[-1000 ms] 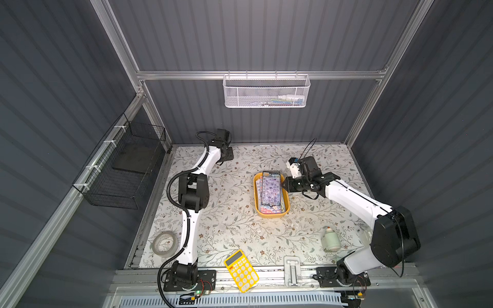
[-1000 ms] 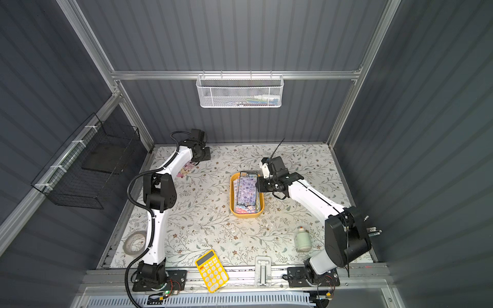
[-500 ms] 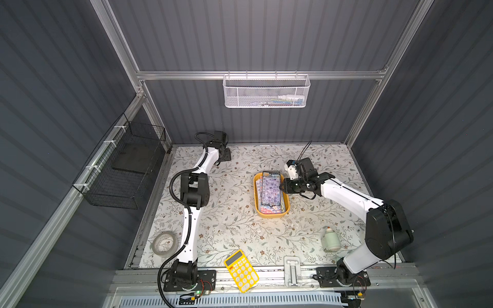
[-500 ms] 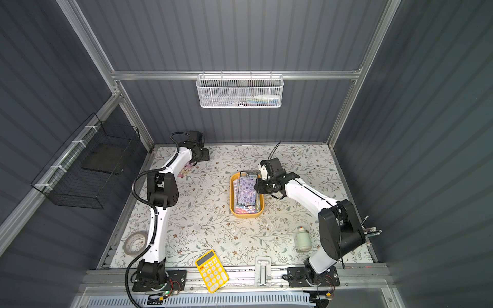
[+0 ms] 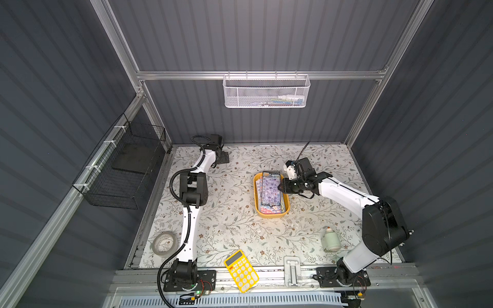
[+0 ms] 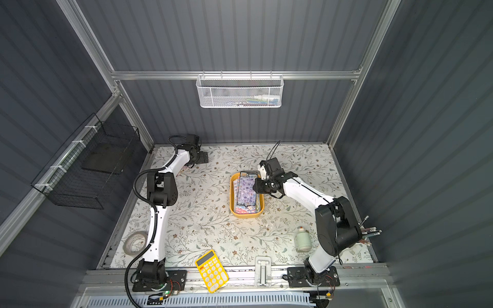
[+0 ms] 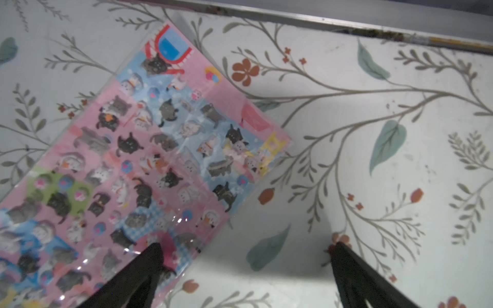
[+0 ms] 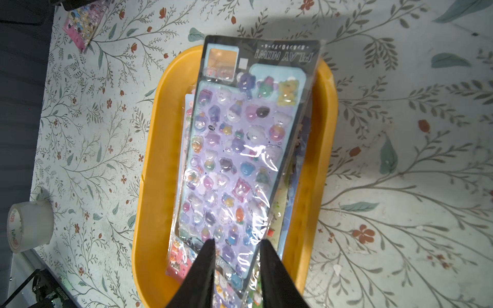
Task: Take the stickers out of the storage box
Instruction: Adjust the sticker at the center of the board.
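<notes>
Up at the back left of the mat (image 5: 232, 208), my left gripper (image 7: 246, 246) hangs low with its fingers spread wide, holding nothing. One pink sheet (image 7: 138, 160) of stickers lies flat on the mat just under it, outside the box. One fingertip (image 7: 149, 266) shows over the sheet's edge, and I cannot tell if it touches.

Near the middle of both top views sits the yellow box (image 5: 270, 215), with the other stickers (image 5: 270, 190) piled inside. A purple sheet (image 8: 234, 149) is on top, and its far end leans over the rim.

Just right of the box, my right gripper (image 5: 280, 186) reaches over the pile. Its fingers are a little apart, with the purple sheet's near end between them. They do not pinch it.
</notes>
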You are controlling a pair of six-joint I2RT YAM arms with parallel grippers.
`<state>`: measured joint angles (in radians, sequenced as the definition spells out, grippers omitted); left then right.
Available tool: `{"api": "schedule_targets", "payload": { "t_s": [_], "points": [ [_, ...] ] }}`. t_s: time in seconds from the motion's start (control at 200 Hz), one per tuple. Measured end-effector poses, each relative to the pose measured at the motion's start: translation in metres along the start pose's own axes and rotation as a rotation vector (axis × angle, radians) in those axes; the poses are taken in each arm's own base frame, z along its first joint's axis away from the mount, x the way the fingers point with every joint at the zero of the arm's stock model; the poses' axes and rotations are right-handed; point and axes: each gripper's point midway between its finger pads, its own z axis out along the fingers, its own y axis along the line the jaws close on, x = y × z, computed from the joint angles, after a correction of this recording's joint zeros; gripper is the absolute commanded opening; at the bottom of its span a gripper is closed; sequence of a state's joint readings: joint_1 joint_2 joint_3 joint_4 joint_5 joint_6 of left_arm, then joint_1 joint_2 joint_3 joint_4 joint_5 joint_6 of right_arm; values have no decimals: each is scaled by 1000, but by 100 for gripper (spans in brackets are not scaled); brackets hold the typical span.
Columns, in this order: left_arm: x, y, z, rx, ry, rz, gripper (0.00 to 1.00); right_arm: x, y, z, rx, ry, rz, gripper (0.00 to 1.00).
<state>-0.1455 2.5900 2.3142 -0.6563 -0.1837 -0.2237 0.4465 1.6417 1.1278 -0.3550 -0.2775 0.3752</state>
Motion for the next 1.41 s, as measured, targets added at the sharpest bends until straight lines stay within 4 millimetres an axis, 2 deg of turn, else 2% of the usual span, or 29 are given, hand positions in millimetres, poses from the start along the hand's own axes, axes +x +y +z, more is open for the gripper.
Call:
{"api": "schedule_targets", "payload": {
  "t_s": [0.28,0.465,0.745,0.825,0.926,0.996,1.086,1.191,1.406],
  "points": [
    [-11,24,7,-22,-41,-56,99,2,0,7,-7,18,22,33],
    [-13,24,7,9,-60,-110,86,-2,1,8,-12,12,20,33],
    [2,25,-23,39,-38,-145,85,-3,2,8,-14,9,18,33],
    [0,29,-38,27,-53,-143,77,-4,3,8,-23,5,17,33],
    [-5,37,-60,-2,-83,-134,58,-6,6,8,-37,-4,13,33],
    [-9,42,-74,-20,-105,-126,30,-8,7,8,-43,-10,10,33],
    [-12,51,-84,-38,-122,-141,9,-9,8,8,-46,-15,8,33],
    [-8,68,-81,-65,-110,-162,0,-8,7,9,-47,-16,8,33],
    [7,103,-68,-132,-62,-196,0,-2,4,11,-40,0,13,33]
  ]
}}
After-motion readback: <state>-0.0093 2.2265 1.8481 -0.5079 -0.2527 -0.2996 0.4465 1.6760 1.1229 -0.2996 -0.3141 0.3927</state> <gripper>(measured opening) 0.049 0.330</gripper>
